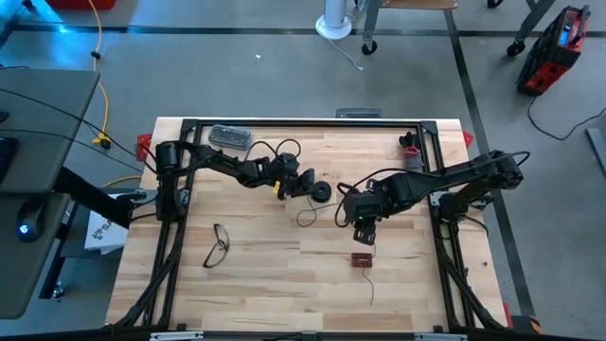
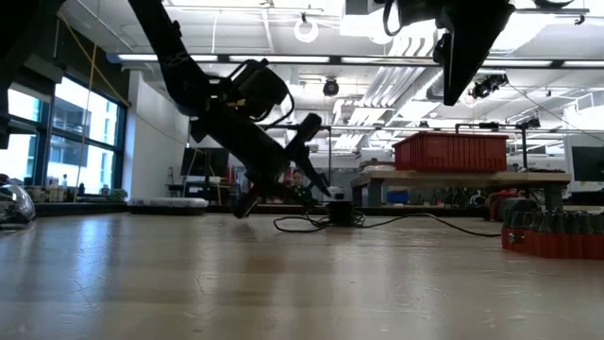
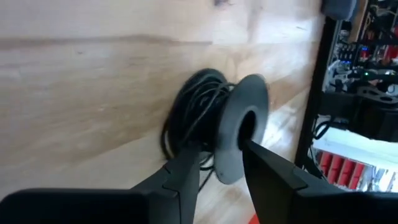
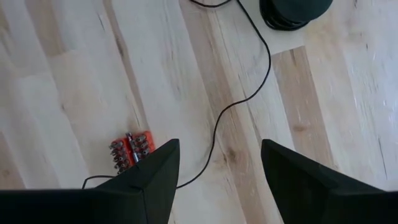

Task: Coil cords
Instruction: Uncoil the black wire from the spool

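The cord is a thin dark wire (image 4: 249, 93) trailing slack over the table from a small round black reel (image 3: 239, 137), which lies flat near the table's middle (image 1: 323, 191). My left gripper (image 3: 221, 180) comes at the reel from the table's left, slanting down. One finger stands above the reel's upper flange, the other below it beside the wound cord (image 3: 193, 118). My right gripper (image 4: 221, 168) hangs open above the loose wire, to the right of the reel (image 4: 292, 12), holding nothing. My left gripper has the rim of the reel's upper flange (image 3: 227, 168) between its two fingers, coming in from the table's left and slanting down. The reel lies flat on the table. Whether the fingers touch the flange, I cannot tell.
A small red block (image 1: 362, 259) at the wire's end lies below my right gripper. Black-framed eyeglasses (image 1: 218, 244) lie at the near left. A clear case (image 1: 229, 135) sits at the far left. Black frame rails (image 1: 169, 246) run along both table sides.
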